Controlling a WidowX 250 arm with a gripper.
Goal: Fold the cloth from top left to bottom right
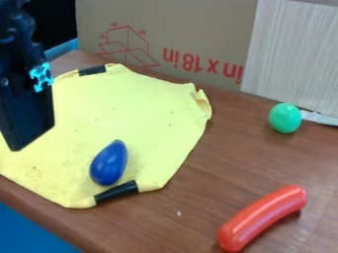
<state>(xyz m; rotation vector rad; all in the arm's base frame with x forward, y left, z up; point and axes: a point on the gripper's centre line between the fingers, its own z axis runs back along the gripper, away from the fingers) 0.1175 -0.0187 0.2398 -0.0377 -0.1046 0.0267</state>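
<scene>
Yellow cloth (pixel 142 111) mostly flat on desk (pixel 208 175), right corner curled; blue toy (pixel 109 164) on it. Gripper (pixel 25 116) over cloth's left part; cannot tell how open, but not holding anything.

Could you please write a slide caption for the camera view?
Blue toy on a yellow cloth, with a red toy and green toy on the table.

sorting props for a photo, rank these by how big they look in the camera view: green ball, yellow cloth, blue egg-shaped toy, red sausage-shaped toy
Largest to smallest:
1. yellow cloth
2. red sausage-shaped toy
3. blue egg-shaped toy
4. green ball
</scene>
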